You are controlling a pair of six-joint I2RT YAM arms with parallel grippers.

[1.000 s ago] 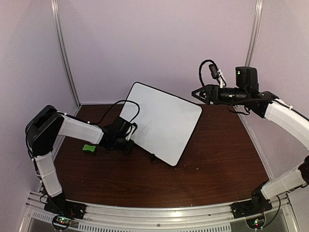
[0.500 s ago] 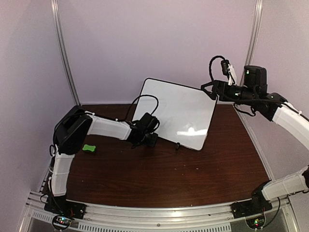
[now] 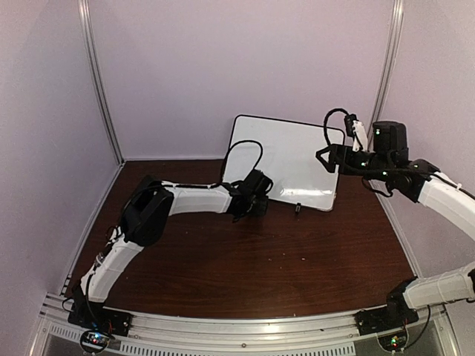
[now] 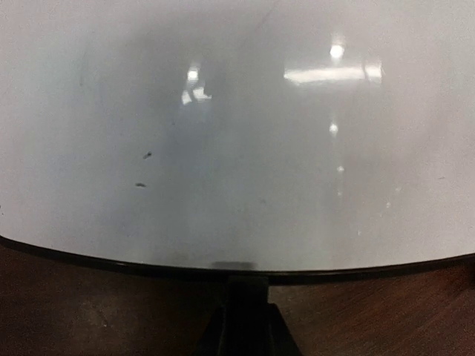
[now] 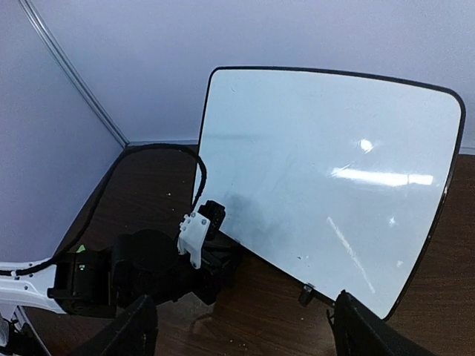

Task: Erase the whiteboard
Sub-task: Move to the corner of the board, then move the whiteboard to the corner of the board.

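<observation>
**Item: the whiteboard** [image 3: 289, 159]. Flat white panel, rounded corners, thin black frame.

**Location:** We find it at the back of the table [image 3: 297, 267]. It stands steeply on its lower long edge, top tipped toward the back wall [image 3: 223, 74]. Whether it touches the wall we cannot tell.

**Surface:** Wiped near blank. We note only two small dark specks [image 4: 147, 156] low on the face in the left wrist view, plus glare from the lights. One small black foot [image 3: 297, 210] shows under the lower edge.

**Handling, in our judgement:** Stiff, thin, probably light. The glossy face looks too slick to pinch or press against reliably. Held at a single point, the panel is apt to swing or tip. Best taken by the frame, at an edge or corner, never on the face.

**Left gripper** [image 3: 257, 204]: At the board's lower left corner, jaws nearly closed. They appear to pinch the bottom frame, where a dark shape meets it in the wrist view. The arm's cable [image 3: 249, 148] loops in front of the board's left side.

**Right gripper** [image 3: 325, 158]: Fingers spread wide, nothing between them. It sits just beside the board's right edge, not touching so far as we can see. We judge that edge the natural second hold for steadying the panel.
</observation>
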